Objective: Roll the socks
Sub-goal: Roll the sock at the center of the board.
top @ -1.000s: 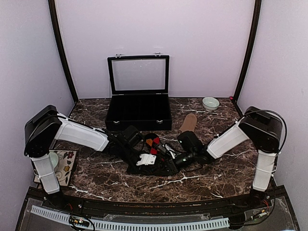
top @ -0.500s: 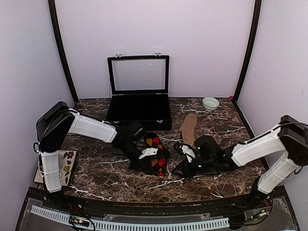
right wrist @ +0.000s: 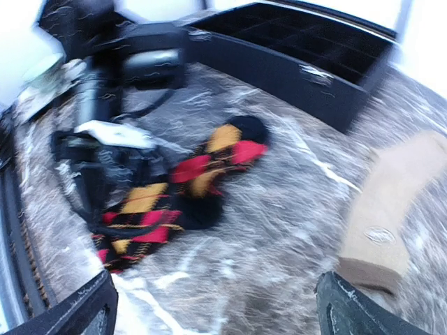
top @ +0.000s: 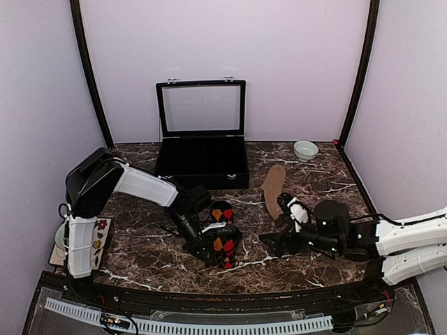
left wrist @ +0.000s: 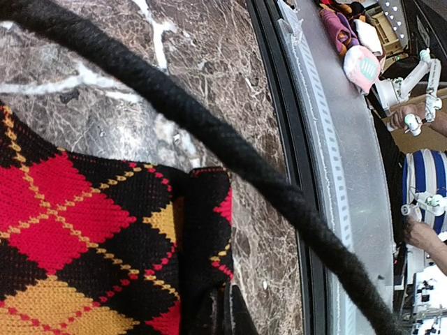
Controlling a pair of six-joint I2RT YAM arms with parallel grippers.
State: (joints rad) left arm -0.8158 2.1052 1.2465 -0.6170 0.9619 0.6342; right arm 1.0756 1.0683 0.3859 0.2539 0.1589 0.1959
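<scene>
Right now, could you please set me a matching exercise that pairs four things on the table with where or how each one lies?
Things:
1. black, red and yellow argyle knit sock
2. tan fabric sock
3. small pale green bowl
4. black rectangular case with a glass lid

Places or states:
A. in the far right corner of the dark marble table
B. lid raised, at the middle of the far edge
C. laid out flat, nearest the front edge
D. stretched out flat, just right of the case

Pairs: 1-C; 2-D; 3-A; 4-B
</scene>
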